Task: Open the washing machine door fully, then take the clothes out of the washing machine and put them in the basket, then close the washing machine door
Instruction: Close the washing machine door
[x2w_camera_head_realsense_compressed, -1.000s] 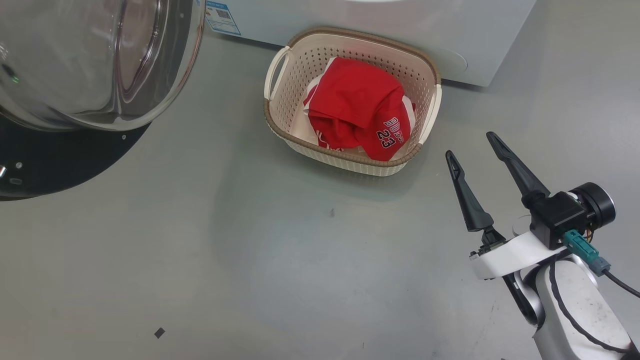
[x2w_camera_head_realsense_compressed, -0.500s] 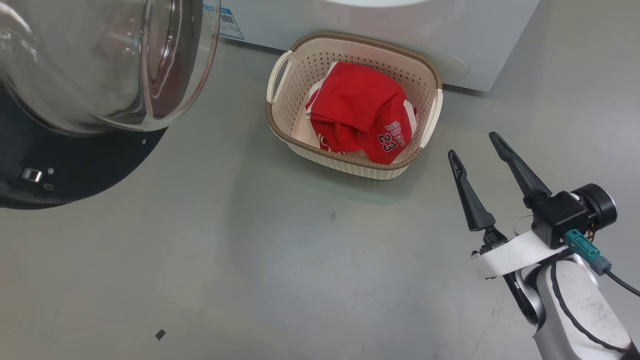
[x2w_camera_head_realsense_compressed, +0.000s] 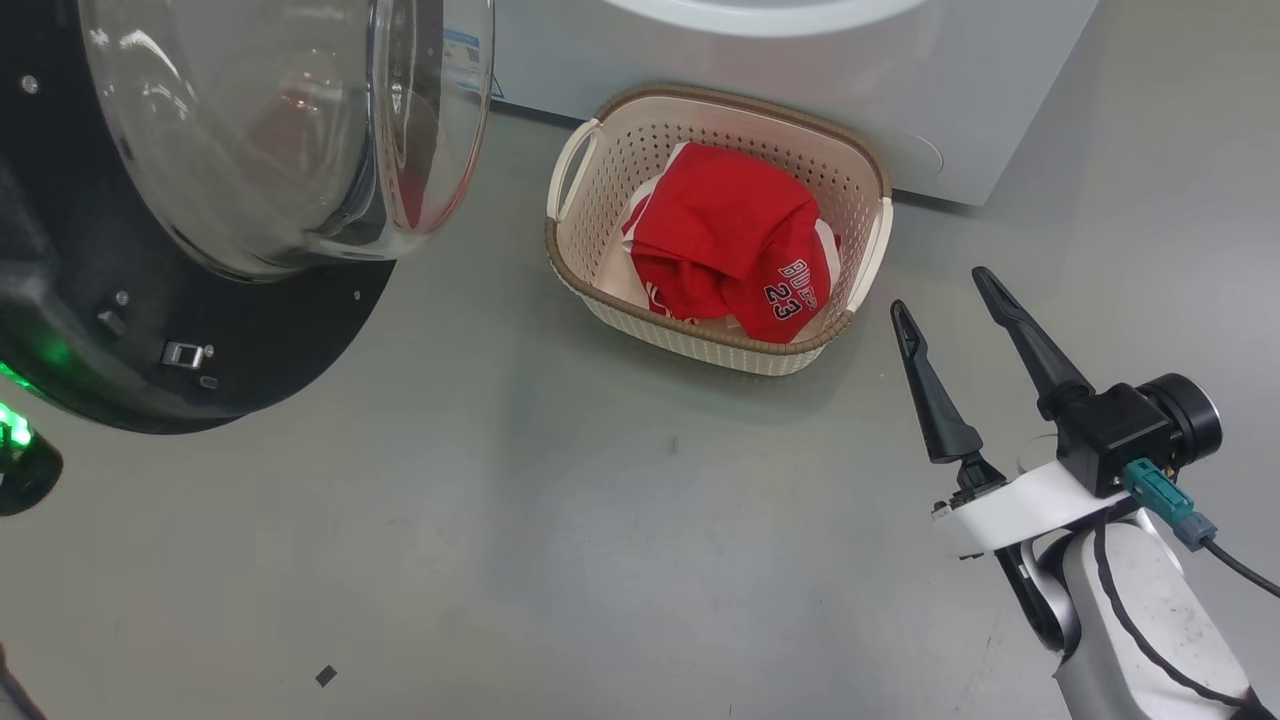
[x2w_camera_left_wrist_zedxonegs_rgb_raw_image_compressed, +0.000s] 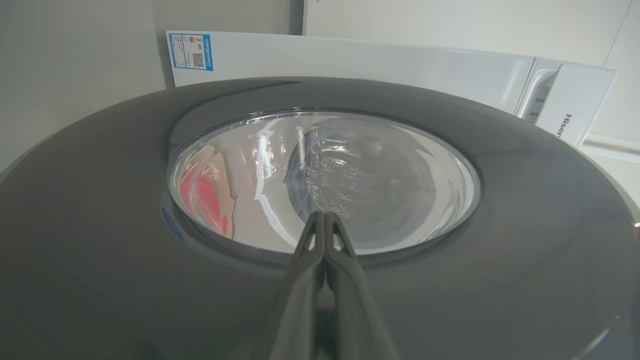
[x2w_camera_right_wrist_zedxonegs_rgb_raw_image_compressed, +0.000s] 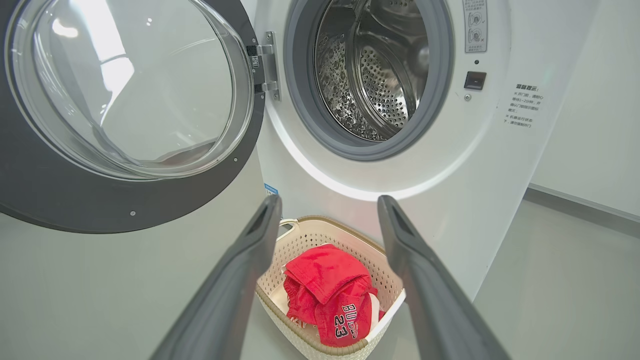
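Note:
The washing machine door (x2w_camera_head_realsense_compressed: 250, 360), black-rimmed with a bulging glass bowl, stands part-way open at the left of the head view. My left gripper (x2w_camera_left_wrist_zedxonegs_rgb_raw_image_compressed: 324, 216) is shut with nothing in it; its tips lie against or just off the door's outer face at the lower edge of the glass. The red clothes (x2w_camera_head_realsense_compressed: 730, 240), lettered with 23, lie in the cream basket (x2w_camera_head_realsense_compressed: 870, 160) in front of the washing machine (x2w_camera_head_realsense_compressed: 900, 80). The steel drum (x2w_camera_right_wrist_zedxonegs_rgb_raw_image_compressed: 380, 65) looks bare of clothes. My right gripper (x2w_camera_head_realsense_compressed: 941, 290) hangs open, right of the basket and apart from it.
A blue label (x2w_camera_head_realsense_compressed: 462, 50) sits low on the machine's front behind the door's glass. At the left edge a dark part glows green (x2w_camera_head_realsense_compressed: 15, 430). Grey floor (x2w_camera_head_realsense_compressed: 600, 560) spreads in front of the basket, with a small dark scrap (x2w_camera_head_realsense_compressed: 325, 676) on it.
The door has swung further to the right, toward the machine. The whole head view has shifted a little, so the camera moved. The right gripper has stayed open in place.

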